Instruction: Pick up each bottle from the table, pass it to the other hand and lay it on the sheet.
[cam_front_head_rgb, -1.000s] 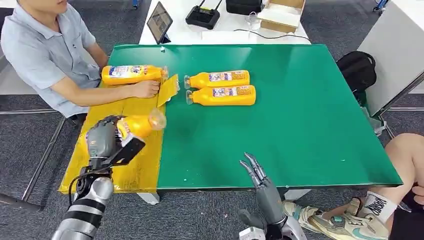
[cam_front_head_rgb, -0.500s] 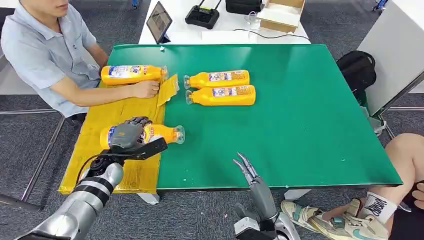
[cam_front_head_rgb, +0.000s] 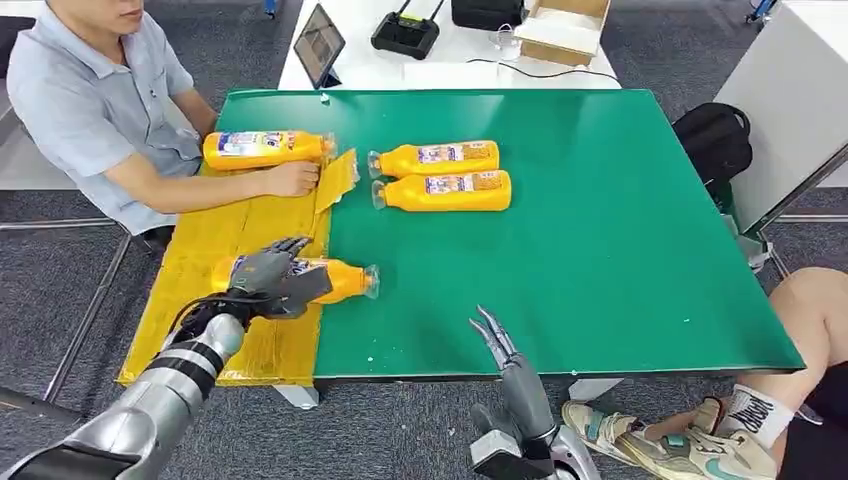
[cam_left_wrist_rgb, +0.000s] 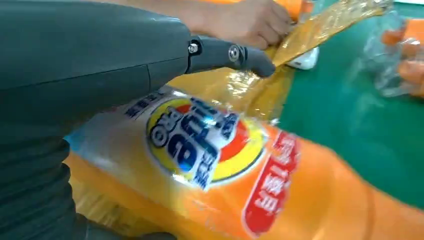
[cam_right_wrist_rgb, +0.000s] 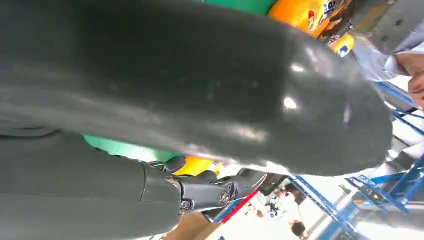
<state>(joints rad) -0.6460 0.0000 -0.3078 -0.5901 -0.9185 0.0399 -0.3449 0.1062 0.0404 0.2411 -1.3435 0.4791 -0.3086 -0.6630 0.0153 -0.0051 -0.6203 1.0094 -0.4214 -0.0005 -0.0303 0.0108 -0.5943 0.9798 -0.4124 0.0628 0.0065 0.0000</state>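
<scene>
Head view: at lower left of the frame, the left hand (cam_front_head_rgb: 272, 275) lies over an orange bottle (cam_front_head_rgb: 340, 281) resting on its side across the yellow sheet (cam_front_head_rgb: 215, 245) and the green table (cam_front_head_rgb: 600, 230), cap toward the centre. The right hand (cam_front_head_rgb: 497, 343) hovers at the bottom edge, fingers spread, holding nothing. At upper left a person (cam_front_head_rgb: 95, 100) presses a hand on the sheet beside another bottle (cam_front_head_rgb: 262, 149); two more bottles (cam_front_head_rgb: 445, 175) lie side by side at upper centre.

Left wrist view: the labelled bottle (cam_left_wrist_rgb: 240, 180) fills the lower frame — the hand's fingers (cam_left_wrist_rgb: 225, 54) reach above it, and whether they grip cannot be told.

Right wrist view: the right hand (cam_right_wrist_rgb: 190, 100) looms dark across the frame.
</scene>
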